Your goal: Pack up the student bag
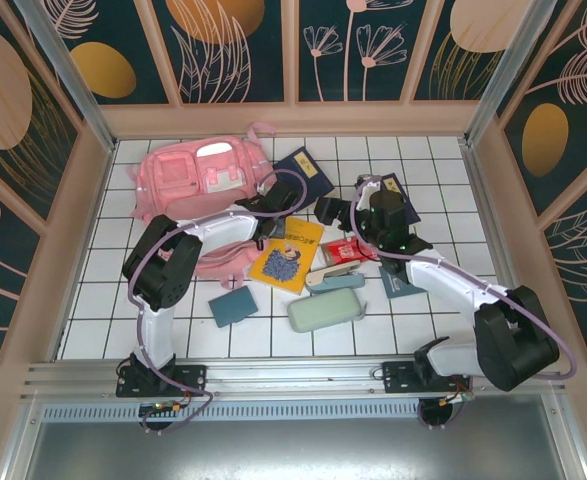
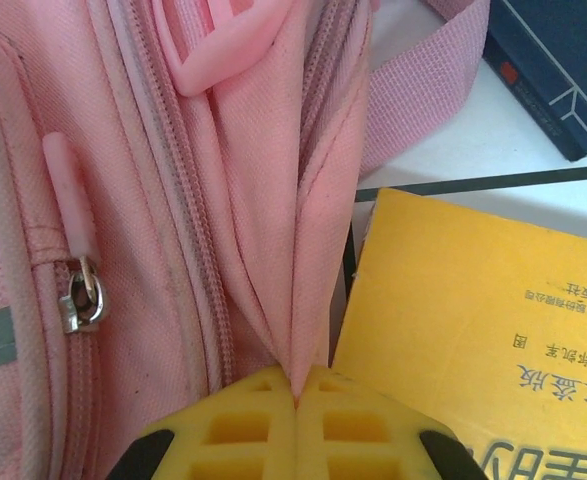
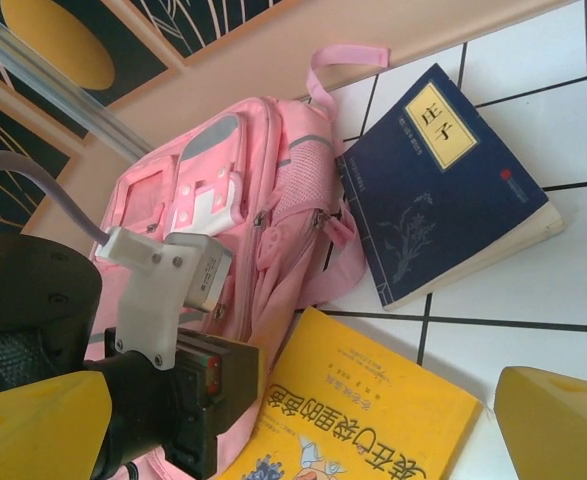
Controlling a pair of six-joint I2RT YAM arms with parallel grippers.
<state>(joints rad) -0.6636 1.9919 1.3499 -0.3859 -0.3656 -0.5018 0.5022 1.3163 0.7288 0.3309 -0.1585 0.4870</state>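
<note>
The pink student bag (image 1: pixel 188 180) lies at the back left of the tiled table, front pockets up. My left gripper (image 1: pixel 271 222) is at the bag's right edge. In the left wrist view its yellow fingers (image 2: pixel 223 425) are shut on a fold of the bag's pink fabric (image 2: pixel 293 250), next to a zipper pull (image 2: pixel 81 300). A yellow book (image 2: pixel 473 330) lies just to the right of the fold. My right gripper (image 1: pixel 331 212) hovers close by, open, its fingertips (image 3: pixel 558 420) spread wide above the yellow book (image 3: pixel 373 420), facing the bag (image 3: pixel 243 190).
A dark blue book (image 1: pixel 306 172) lies beside the bag, and another (image 1: pixel 398 190) sits under the right arm. In front lie a teal notebook (image 1: pixel 233 305), a green pencil case (image 1: pixel 325 310), a light blue case (image 1: pixel 335 282) and a red item (image 1: pixel 348 250). Wooden walls enclose the table.
</note>
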